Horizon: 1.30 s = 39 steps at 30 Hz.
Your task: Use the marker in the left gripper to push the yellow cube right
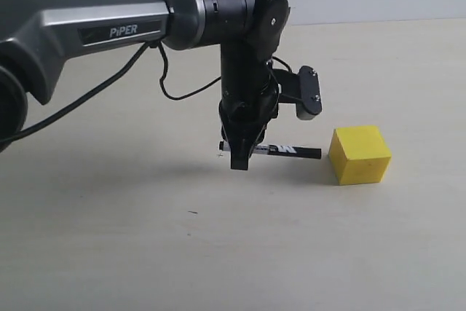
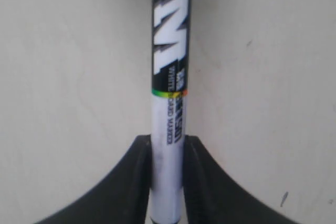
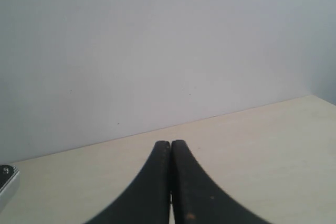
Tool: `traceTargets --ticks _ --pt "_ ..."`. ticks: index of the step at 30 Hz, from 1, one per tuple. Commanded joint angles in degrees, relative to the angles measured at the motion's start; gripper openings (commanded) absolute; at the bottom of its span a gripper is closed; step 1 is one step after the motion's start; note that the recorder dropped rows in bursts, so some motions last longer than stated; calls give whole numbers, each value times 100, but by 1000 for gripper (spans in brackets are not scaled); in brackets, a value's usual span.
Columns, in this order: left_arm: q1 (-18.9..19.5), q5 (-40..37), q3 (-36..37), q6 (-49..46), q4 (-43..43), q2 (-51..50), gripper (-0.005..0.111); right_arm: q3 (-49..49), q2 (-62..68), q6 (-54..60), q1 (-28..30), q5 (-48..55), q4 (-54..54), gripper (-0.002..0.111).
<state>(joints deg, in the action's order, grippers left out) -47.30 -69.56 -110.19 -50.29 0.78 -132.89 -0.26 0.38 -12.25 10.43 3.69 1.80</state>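
My left gripper [image 1: 239,156] points down at the table and is shut on the marker [image 1: 280,151], which lies level and sticks out to the right. Its black cap tip ends a small gap short of the yellow cube [image 1: 359,154], which rests on the table to the right. In the left wrist view the marker [image 2: 169,93] shows a white barrel and a black label between the two black fingers [image 2: 134,182]; the cube is out of that view. My right gripper [image 3: 171,148] is shut with nothing in it, facing a pale wall.
The pale tabletop [image 1: 218,253] stretches all around the cube. A grey wall runs along the table's far edge [image 1: 378,21]. Black cable loops [image 1: 175,85] hang under the left arm. A small metal corner [image 3: 6,179] shows at the edge of the right wrist view.
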Motion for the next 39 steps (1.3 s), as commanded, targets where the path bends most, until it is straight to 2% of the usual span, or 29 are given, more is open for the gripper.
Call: traceTargets --ticks 1,8,12,15,18,27,34,39 --pt "14 -41 -44 377 -245 303 0 26 -38 14 21 -43 6 0" --pt "106 -41 456 1126 -161 827 0 26 -38 14 21 -43 6 0" --pt "103 -41 1463 1365 -135 1419 0 26 -38 14 21 -43 6 0" --pt "35 158 1603 1794 -78 1314 0 26 -38 14 21 -32 6 0" --pt "-131 652 1603 1611 467 940 0 26 -38 14 21 -29 6 0" --pt "-76 637 197 1175 164 -45 0 26 -38 14 21 -29 6 0" --pt "-77 580 -102 1175 127 -378 0 26 -38 14 21 -29 6 0" --pt "-77 836 -126 1175 -24 -393 0 26 -38 14 21 -29 6 0"
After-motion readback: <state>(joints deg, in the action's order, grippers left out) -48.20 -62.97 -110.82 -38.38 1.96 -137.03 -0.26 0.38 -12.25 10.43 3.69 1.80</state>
